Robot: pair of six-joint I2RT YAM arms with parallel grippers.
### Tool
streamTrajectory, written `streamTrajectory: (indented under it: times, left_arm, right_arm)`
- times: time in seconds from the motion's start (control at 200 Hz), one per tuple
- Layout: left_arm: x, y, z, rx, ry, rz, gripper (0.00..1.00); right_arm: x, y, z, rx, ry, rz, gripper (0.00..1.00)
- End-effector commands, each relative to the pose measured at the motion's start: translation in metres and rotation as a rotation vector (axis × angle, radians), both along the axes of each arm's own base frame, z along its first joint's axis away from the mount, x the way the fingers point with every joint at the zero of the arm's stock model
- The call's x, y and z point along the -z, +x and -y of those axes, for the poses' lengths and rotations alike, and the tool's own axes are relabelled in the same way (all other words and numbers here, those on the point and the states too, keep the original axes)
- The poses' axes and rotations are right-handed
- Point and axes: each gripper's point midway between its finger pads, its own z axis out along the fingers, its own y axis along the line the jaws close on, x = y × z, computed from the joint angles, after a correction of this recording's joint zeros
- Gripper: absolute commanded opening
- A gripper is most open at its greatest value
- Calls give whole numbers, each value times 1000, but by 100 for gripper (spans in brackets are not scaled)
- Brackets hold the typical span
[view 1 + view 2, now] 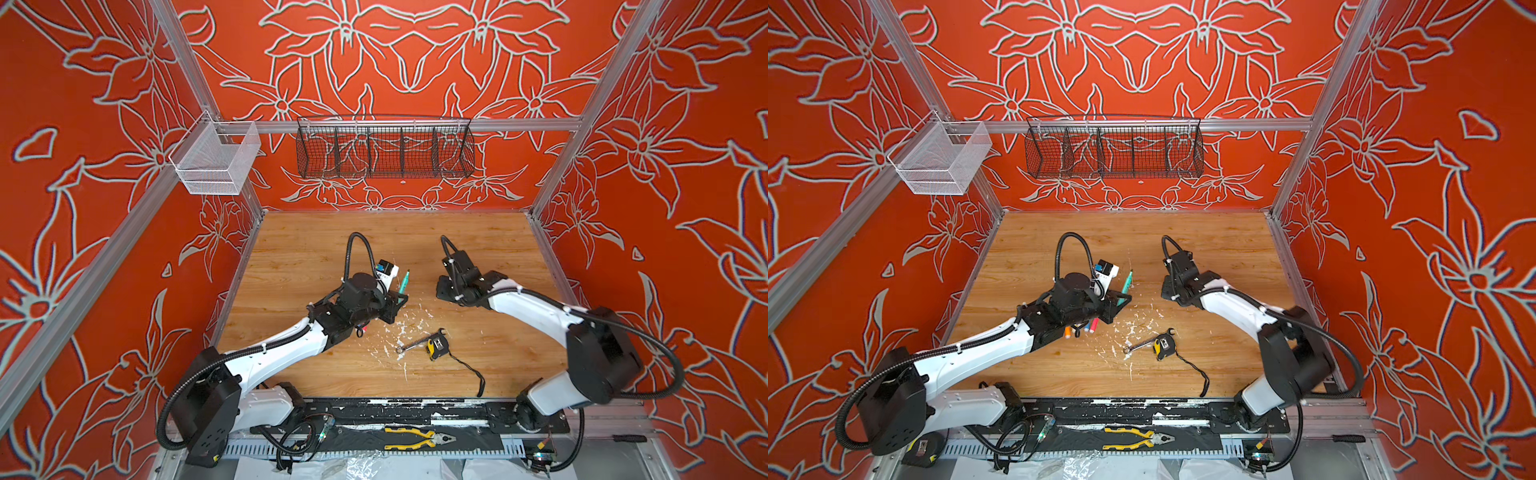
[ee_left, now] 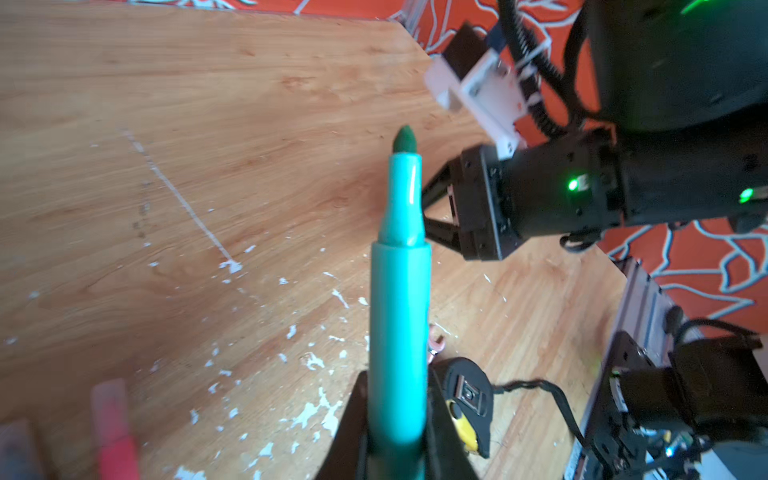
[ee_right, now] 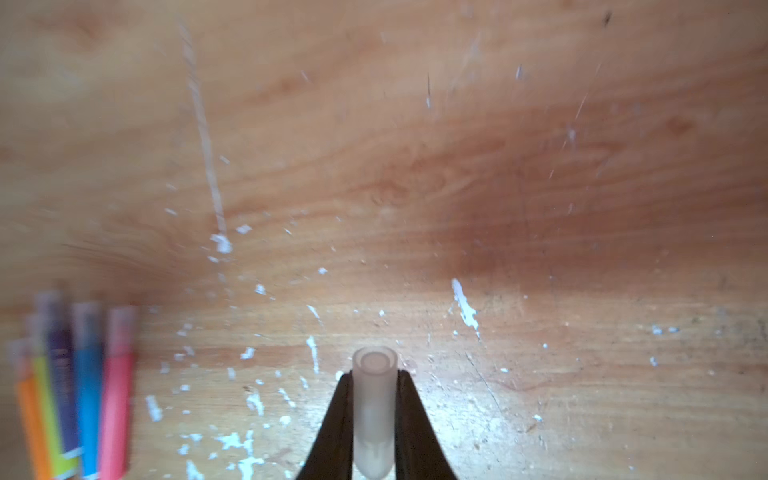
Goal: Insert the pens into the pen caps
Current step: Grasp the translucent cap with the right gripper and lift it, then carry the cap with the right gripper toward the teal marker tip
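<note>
The left gripper (image 2: 397,440) holds a green pen (image 2: 399,332) between its two black fingers (image 2: 353,419); the pen has no cap on, and its dark green tip (image 2: 404,139) points away from the camera; the pen looks big because it is so close. Under it is the wooden bench (image 2: 208,124); the bench has many little white paint flecks (image 2: 309,411) and one thin white line (image 2: 187,208). A black and yellow tape measure (image 2: 467,399) lies near the pen, with a black cord; a bit of a silver wrench (image 2: 436,343) peeks out beside the pen. A blurry pink pen (image 2: 114,428) lies at the corner. The other black arm (image 2: 561,199) is past the pen tip; its gripper (image 2: 436,216) points toward the pen; two green lights glow on it.
</note>
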Motion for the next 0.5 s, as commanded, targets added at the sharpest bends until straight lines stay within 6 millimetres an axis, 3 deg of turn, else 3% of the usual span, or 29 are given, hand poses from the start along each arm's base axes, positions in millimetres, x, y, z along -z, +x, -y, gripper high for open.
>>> streamTrajectory:
  times: [0.0, 0.185, 0.305, 0.495]
  left_arm:
    - [5, -3, 16, 71, 41, -5, 0]
    - [16, -12, 37, 117, 128, 11, 0]
    - [18, -17, 45, 133, 156, 29, 0]
    - [16, -25, 52, 151, 178, 53, 0]
  right_arm:
    - [-19, 4, -6, 0, 157, 125, 0]
    - [-60, -4, -13, -60, 379, 337, 0]
    - [-81, -9, 0, -22, 404, 439, 0]
    - [-97, -22, 22, 74, 542, 636, 0]
